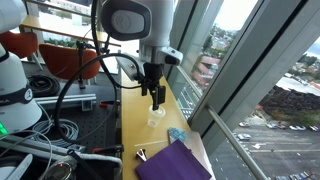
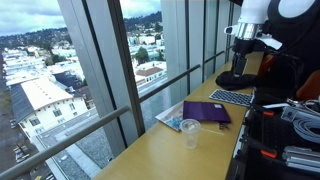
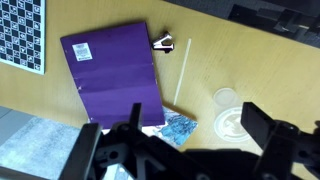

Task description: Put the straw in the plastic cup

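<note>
So in the wrist view the gripper was wide open with nothing between its dark fingers, which filled the bottom of the frame. The straw was lying flat on the wooden table, a thin white stick running top to bottom just right of center, not touched by anything. Right beside it on the left was a purple folder, and a small black staple remover sat near the straw's upper end, at the folder's top right corner. The clear plastic cup was standing upright at the lower right of that view, a bit apart from the straw's lower end, and as far as I could see it was empty. A blue-patterned sheet lay at the folder's bottom edge, between folder and cup. In an exterior view the gripper hung in the middle of the frame just above the cup, with the folder toward the bottom. In an exterior view from the window side, the cup sat near the bottom center, the folder just behind it and a checkered board further back.
</note>
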Action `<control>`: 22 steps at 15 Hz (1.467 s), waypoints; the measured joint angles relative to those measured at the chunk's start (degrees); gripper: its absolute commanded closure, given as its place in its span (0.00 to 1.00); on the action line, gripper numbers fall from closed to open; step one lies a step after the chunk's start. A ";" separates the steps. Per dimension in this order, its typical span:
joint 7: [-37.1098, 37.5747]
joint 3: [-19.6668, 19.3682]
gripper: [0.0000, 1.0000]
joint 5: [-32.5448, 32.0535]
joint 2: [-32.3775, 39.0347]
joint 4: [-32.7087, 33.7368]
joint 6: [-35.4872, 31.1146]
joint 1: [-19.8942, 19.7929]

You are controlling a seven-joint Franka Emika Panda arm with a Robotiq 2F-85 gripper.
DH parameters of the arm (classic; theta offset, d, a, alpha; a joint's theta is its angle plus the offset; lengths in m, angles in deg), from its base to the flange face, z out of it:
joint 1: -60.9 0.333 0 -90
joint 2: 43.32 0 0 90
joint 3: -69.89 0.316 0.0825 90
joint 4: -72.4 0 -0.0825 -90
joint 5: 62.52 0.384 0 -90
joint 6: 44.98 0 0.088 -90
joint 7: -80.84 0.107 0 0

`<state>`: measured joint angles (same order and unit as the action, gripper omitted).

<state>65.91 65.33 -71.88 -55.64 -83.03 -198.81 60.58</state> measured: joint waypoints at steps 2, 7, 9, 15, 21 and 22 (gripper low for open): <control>-0.22 0.08 0.00 -0.44 5.88 1.46 -4.14 -0.01; 3.23 0.30 0.00 -6.83 20.14 7.29 -10.92 -0.27; 5.49 -0.20 0.00 -10.06 25.11 10.30 -11.38 -0.02; 7.84 -2.12 0.00 -11.84 38.07 20.10 -11.41 2.64; 10.35 -3.27 0.00 -11.83 43.51 25.05 -11.41 5.58; 10.35 -3.35 0.00 -11.83 43.51 25.11 -11.41 5.58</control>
<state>76.27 61.98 -83.71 -12.13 -57.92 -210.22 66.16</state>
